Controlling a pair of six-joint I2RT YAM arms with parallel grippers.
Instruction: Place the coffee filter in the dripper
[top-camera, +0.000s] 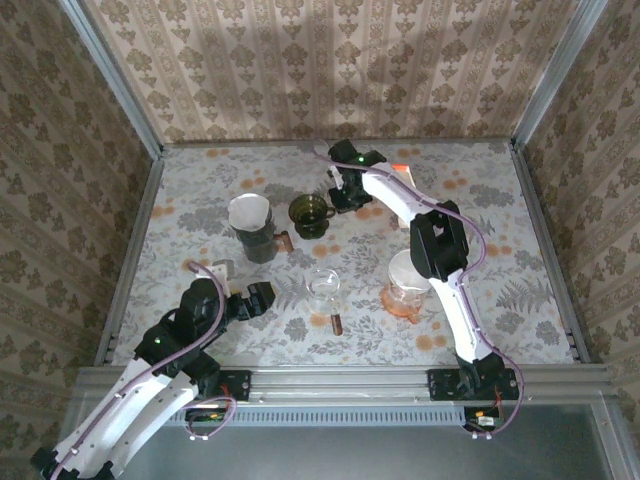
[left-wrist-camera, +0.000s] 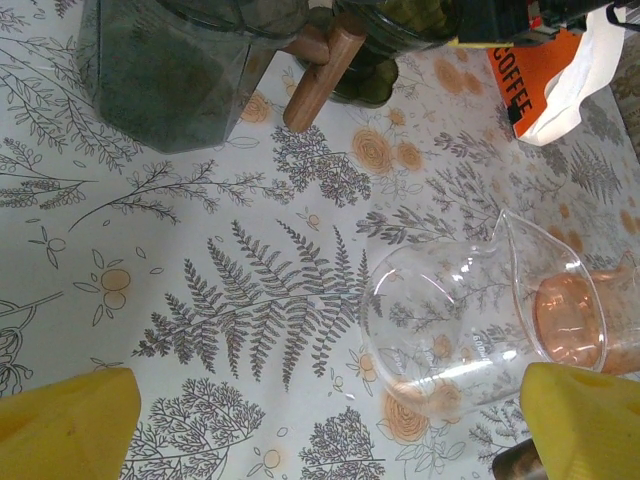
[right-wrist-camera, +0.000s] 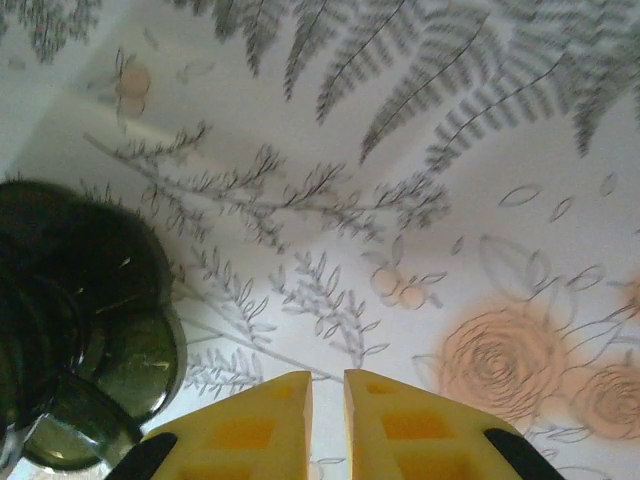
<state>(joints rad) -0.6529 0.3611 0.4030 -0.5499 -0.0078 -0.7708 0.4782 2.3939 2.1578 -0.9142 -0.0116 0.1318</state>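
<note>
White printed with grey ferns and orange roses, the table (top-camera: 520, 230) carries everything. The right arm (top-camera: 455, 305) reaches from the near edge to the far middle. There the right gripper (top-camera: 345, 190) hangs just beside the dripper (top-camera: 312, 215), a dark green glass one. Its yellow fingers (right-wrist-camera: 270, 420) are almost pressed together, with a thin slit between them and nothing seen in it. The left gripper (top-camera: 262, 296) sits toward the near left corner, its fingers spread wide. Left of the dripper stands a dark carafe (top-camera: 252, 240) with a white top. Nearer the near edge, about the middle, stands a clear glass jug (top-camera: 323, 288). Right of it is an orange glass vessel (top-camera: 405, 302), partly behind the right arm. By the far edge, past the right gripper, lies an orange pack (left-wrist-camera: 515, 80) lettered COFFEE. What looks like the coffee filter (left-wrist-camera: 580, 70), a white paper piece, lies across the pack, apart from the dripper.
</note>
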